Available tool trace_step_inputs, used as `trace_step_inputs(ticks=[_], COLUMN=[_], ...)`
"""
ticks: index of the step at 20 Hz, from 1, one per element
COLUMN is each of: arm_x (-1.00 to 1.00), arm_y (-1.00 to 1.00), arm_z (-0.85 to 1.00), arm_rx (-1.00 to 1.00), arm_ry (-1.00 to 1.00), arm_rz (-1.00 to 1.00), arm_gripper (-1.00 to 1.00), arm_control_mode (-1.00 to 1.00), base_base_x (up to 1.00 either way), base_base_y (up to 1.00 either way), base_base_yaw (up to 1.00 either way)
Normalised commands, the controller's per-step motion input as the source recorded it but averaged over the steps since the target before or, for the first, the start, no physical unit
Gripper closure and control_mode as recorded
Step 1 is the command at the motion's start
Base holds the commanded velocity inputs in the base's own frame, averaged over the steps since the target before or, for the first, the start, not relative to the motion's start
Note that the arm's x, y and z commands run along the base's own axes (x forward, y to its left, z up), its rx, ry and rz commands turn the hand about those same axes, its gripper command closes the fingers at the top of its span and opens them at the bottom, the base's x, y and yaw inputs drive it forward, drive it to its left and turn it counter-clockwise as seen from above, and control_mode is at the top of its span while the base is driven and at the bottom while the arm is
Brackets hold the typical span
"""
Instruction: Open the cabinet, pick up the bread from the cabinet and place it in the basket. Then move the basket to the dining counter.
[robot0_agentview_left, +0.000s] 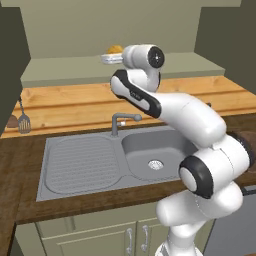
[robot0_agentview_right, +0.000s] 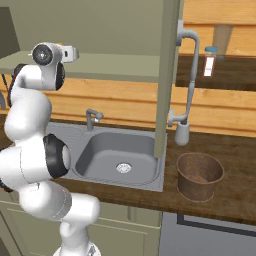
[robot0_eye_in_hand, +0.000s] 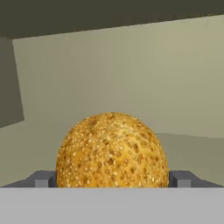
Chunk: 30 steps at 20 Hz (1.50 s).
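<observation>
The cabinet (robot0_agentview_left: 75, 70) stands open, its doors swung out to both sides, and the right door (robot0_agentview_right: 167, 75) shows edge-on with its curved silver handle (robot0_agentview_right: 189, 75). The bread (robot0_agentview_left: 115, 49), a golden seeded bun (robot0_eye_in_hand: 112, 148), rests on the cabinet shelf. My gripper (robot0_agentview_left: 113, 54) reaches into the cabinet and stands open, its fingertips (robot0_eye_in_hand: 41, 179) low on either side of the bun (robot0_eye_in_hand: 112, 181). The brown basket (robot0_agentview_right: 200, 175) stands upright and empty on the dark wood counter, right of the sink. I cannot tell whether this counter is the dining counter.
A grey single-basin sink (robot0_agentview_left: 115, 160) with a faucet (robot0_agentview_left: 120, 120) lies below the arm. A spatula (robot0_agentview_left: 24, 120) hangs at the left wall. A small bottle (robot0_agentview_right: 210, 62) stands on a shelf beyond the open right door.
</observation>
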Motion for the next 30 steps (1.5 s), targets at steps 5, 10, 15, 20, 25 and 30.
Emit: trace_step_inputs(ticks=[5,10,15,20,25,30], arm_x=[-1.00,-1.00,-1.00,-1.00,-1.00,-0.70], arm_y=[-0.25,-0.33,-0.40,-0.42,-0.48,-0.15], arm_z=[0.96,0.36,-0.23,-0.58,-0.57,-0.48], arm_rx=[0.00,-0.02,-0.05,-0.01,0.00,0.01], arm_ry=[0.01,0.12,0.00,0.01,0.09,0.13], arm_rz=[-0.02,-0.07,-0.14,-0.17,-0.22,-0.21], arm_gripper=[1.00,1.00,1.00,1.00,1.00,1.00], arm_control_mode=[-1.00,-1.00,-1.00,-1.00,-1.00,-1.00], base_base_x=[0.00,0.00,0.00,0.00,0.00,0.00], base_base_y=[0.00,0.00,0.00,0.00,0.00,0.00], base_base_yaw=[0.00,0.00,0.00,0.00,0.00,0.00])
